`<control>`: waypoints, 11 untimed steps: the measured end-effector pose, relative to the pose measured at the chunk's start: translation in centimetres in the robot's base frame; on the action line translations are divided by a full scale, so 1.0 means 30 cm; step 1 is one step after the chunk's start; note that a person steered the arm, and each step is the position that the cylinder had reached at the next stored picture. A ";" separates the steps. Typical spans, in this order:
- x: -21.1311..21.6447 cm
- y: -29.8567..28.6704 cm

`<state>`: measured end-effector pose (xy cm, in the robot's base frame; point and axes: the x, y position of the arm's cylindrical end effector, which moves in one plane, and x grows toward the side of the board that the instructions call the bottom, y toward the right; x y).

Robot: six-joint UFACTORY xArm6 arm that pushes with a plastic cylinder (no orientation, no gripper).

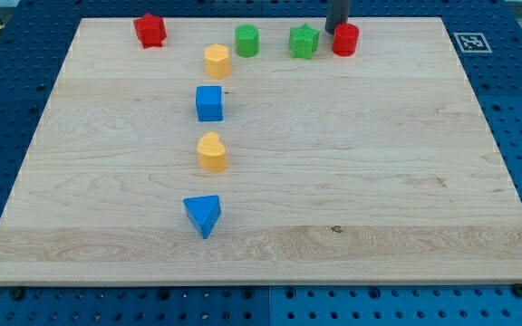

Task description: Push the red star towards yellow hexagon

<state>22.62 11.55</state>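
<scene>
Nearest you sits the blue triangle, then the yellow heart and blue cube. Farther up you'll find the yellow hexagon, green cylinder and green star. At top left stands the red star. My tip, a bare rod, touches the red cylinder.

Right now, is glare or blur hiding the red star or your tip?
Camera view: even light, soft short shadows, no glare; the red star and yellow hexagon look sharp. My tip is at the view's top, just behind the red cylinder, its very end hidden.
</scene>
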 end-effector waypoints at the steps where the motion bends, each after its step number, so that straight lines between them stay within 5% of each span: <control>1: 0.009 0.000; 3: -0.112 -0.115; 6: -0.106 -0.361; 11: -0.089 -1.006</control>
<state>19.94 -18.64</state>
